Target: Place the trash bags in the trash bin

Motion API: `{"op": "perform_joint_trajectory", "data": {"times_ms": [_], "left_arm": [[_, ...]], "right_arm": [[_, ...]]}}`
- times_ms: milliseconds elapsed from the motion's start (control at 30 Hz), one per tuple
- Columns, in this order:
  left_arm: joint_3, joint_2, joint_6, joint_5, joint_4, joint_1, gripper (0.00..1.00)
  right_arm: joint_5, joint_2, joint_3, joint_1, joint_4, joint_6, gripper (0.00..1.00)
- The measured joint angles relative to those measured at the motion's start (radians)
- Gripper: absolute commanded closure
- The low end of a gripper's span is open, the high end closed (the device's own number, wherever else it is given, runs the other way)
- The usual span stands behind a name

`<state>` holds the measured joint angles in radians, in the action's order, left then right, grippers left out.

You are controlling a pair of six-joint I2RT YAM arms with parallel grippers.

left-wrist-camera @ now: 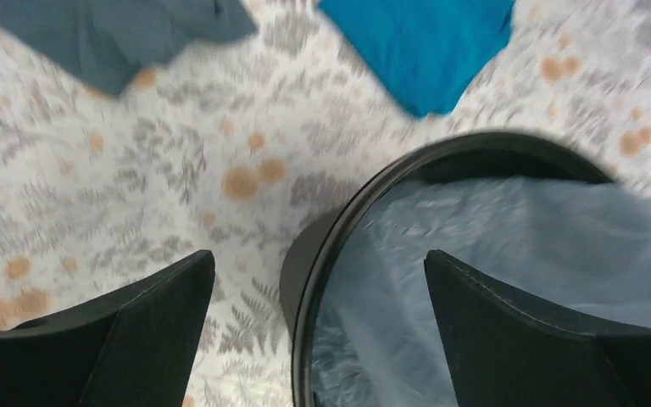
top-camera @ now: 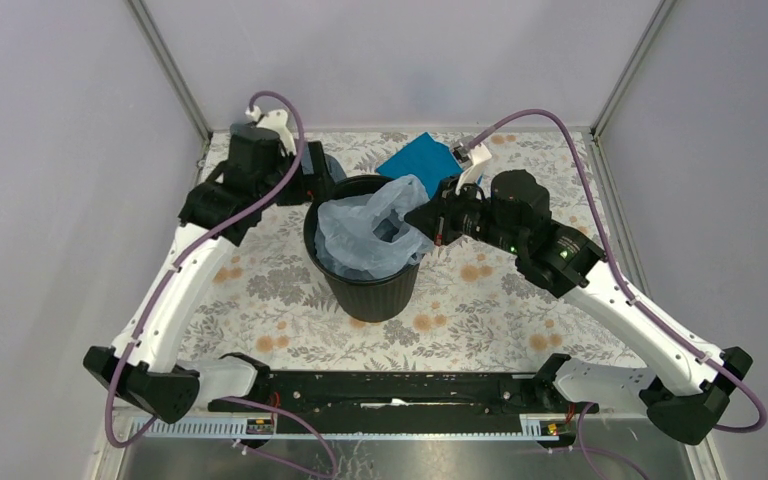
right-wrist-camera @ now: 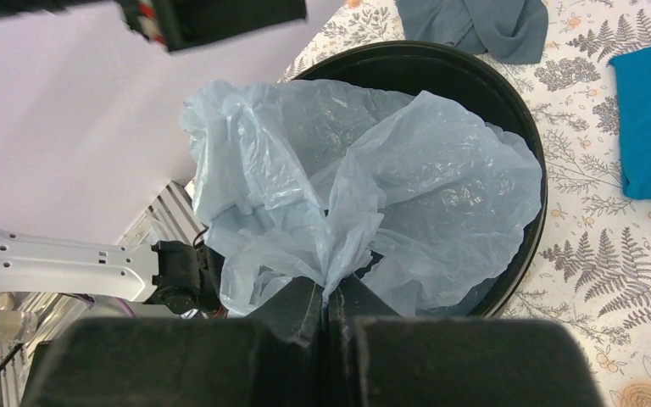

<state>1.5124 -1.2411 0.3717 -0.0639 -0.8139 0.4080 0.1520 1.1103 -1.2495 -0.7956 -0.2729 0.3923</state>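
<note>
The black ribbed trash bin (top-camera: 370, 290) stands upright mid-table. The pale blue translucent trash bag (top-camera: 365, 235) lies crumpled in its mouth, bulging above the rim. My right gripper (top-camera: 422, 222) is at the bin's right rim, shut on a gathered fold of the bag (right-wrist-camera: 407, 195); in the right wrist view the film is pinched between the closed fingers of that gripper (right-wrist-camera: 331, 292). My left gripper (left-wrist-camera: 319, 259) hangs open above the bin's left rim (left-wrist-camera: 475, 144), one finger outside and one over the bag (left-wrist-camera: 509, 246), holding nothing.
A bright teal cloth (top-camera: 418, 158) lies flat behind the bin. A grey-blue cloth (right-wrist-camera: 483, 25) lies at the back left, partly hidden by the left arm in the top view. Grey walls enclose the floral table on three sides.
</note>
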Motion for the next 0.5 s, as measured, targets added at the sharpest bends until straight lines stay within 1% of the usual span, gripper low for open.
{"op": "perform_joint_trajectory", "data": {"times_ms": [67, 133, 200, 267, 367, 500], "left_arm": [[-0.071, -0.001, 0.007, 0.023, -0.002, -0.008, 0.1], [-0.137, -0.002, 0.026, 0.08, 0.004, -0.009, 0.2], [-0.196, 0.002, 0.052, 0.155, 0.031, -0.009, 0.26], [-0.248, 0.003, 0.085, 0.237, 0.07, -0.006, 0.28], [-0.281, 0.003, 0.129, 0.293, 0.116, 0.012, 0.29], [-0.298, 0.002, 0.192, 0.354, 0.198, 0.094, 0.3]], "right_arm": [[0.0, -0.002, 0.0, 0.0, 0.0, 0.002, 1.0], [0.0, -0.002, 0.0, 0.0, 0.0, 0.002, 1.0], [0.0, -0.003, 0.0, 0.0, 0.0, 0.004, 1.0], [0.001, -0.006, 0.001, 0.0, 0.0, 0.006, 1.0], [0.004, -0.016, 0.003, 0.0, 0.0, 0.009, 1.0], [0.008, -0.031, 0.003, 0.0, -0.003, 0.016, 1.0]]}}
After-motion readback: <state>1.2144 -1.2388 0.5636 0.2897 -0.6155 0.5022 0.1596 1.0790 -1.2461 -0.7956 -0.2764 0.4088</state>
